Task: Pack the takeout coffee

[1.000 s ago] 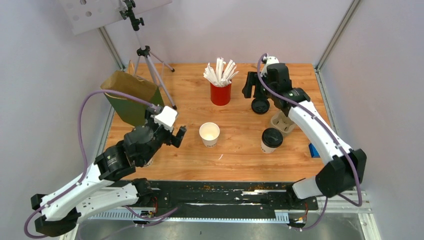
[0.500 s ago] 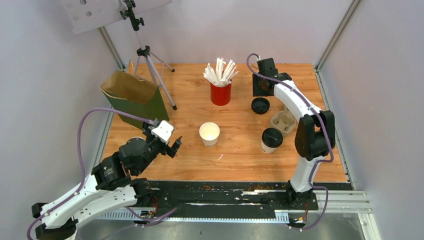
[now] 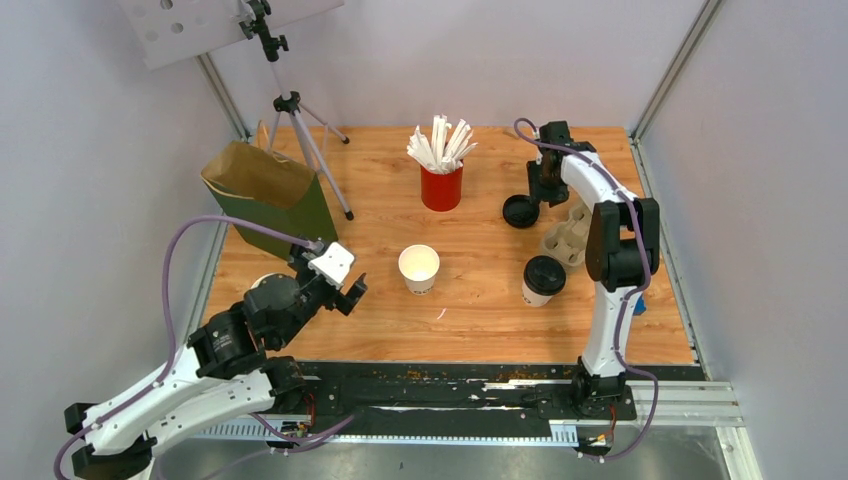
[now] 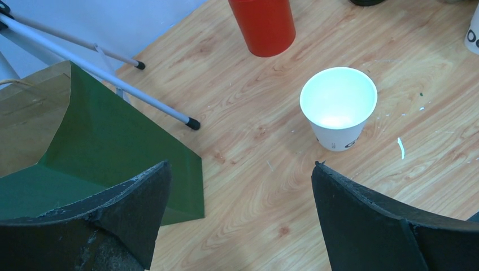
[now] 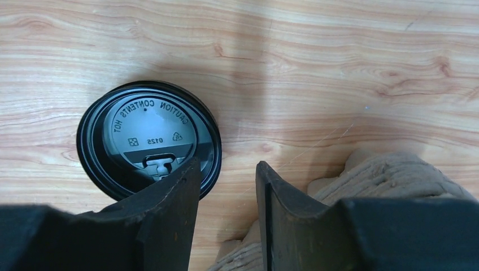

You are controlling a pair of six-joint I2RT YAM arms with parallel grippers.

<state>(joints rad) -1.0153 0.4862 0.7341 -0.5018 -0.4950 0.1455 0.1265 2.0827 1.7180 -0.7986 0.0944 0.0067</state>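
Remotely, I watch the green paper bag (image 3: 270, 195) stand mouth-open by the left edge, toward the far-left corner. My left gripper (image 4: 240, 169) hangs beside it, fingers wide apart, empty. The risk, I judge, lies right: my right gripper (image 5: 226, 166), narrowly parted on nothing near the far-right corner beside the cardboard cup carrier (image 3: 567, 238), is apart from the takeout coffee (image 3: 543, 280); closing here would pinch only the loose black lid (image 5: 148, 138). The coffee stands right of centre toward the near edge, lid up, long axis vertical.
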